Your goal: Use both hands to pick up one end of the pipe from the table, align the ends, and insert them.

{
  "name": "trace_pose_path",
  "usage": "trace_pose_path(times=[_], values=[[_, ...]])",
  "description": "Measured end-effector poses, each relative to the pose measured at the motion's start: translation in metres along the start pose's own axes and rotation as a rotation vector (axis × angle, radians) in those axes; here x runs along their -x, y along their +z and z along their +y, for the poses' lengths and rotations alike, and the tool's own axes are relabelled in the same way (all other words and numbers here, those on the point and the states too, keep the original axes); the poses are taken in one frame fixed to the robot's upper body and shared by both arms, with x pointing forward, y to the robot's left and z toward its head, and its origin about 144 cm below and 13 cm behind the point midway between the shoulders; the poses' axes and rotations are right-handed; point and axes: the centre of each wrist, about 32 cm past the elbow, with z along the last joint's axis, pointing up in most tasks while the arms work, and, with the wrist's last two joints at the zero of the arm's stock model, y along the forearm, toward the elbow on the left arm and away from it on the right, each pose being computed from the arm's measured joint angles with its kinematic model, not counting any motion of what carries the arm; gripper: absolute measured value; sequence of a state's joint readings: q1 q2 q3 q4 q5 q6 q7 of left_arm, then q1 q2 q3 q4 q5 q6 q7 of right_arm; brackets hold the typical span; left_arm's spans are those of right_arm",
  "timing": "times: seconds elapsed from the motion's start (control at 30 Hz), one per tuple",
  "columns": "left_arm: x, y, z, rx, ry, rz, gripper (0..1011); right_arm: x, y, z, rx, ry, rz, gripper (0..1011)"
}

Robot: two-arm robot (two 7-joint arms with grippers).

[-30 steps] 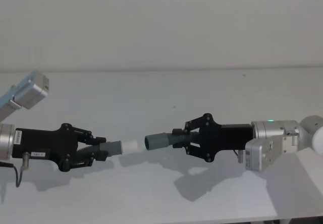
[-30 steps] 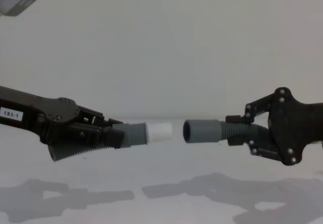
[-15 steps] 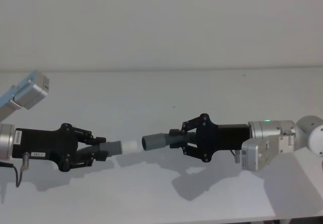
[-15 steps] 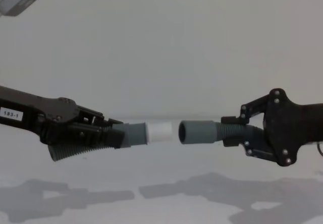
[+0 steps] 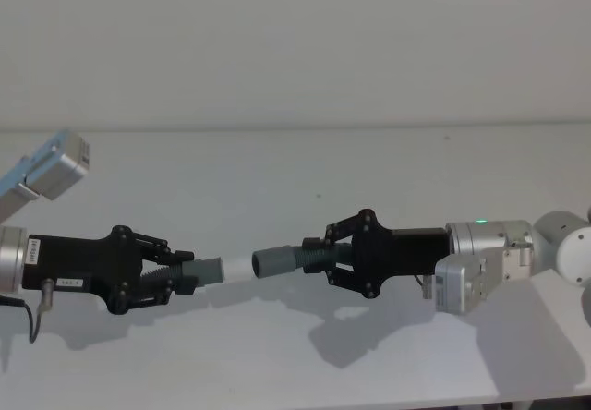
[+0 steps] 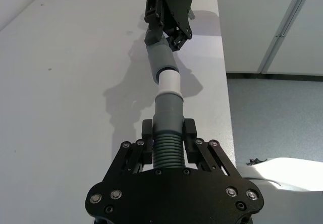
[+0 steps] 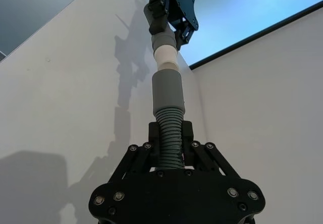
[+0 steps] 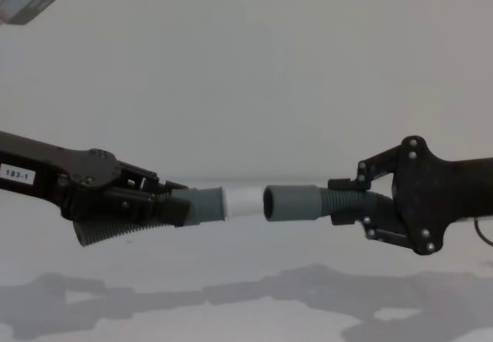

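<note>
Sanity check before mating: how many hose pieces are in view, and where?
2. One hose piece, with the white tip, is clamped in the left gripper; the other is clamped in the right gripper. Both are above the table, ends meeting.

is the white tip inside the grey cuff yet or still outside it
Barely in, at most. The white tip meets the mouth of the grey cuff, most of its length still showing; the two wrist views agree.

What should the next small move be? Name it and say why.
Probably ease the right gripper a little further toward the left gripper. Each is shut on its pipe piece above the table; the grey cuff meets the white tip, roughly in line, most of it uncovered.
</note>
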State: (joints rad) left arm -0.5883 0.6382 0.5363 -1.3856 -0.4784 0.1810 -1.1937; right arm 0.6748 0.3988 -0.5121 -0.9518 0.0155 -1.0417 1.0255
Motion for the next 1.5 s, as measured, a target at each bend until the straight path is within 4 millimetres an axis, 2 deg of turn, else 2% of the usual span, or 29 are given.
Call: trace_pose_path(times=[0.8,1.5], values=[[0.0000,0.0000,0.0000,0.000,0.000,0.000,325,0.0002,0.0010,0.0083,-0.021,-0.013,0.003,224],[0.0000,0.0000,0.0000,0.000,0.000,0.000,327,0.0014,0.0075,0.0077,-0.031,-0.013,0.010,225]])
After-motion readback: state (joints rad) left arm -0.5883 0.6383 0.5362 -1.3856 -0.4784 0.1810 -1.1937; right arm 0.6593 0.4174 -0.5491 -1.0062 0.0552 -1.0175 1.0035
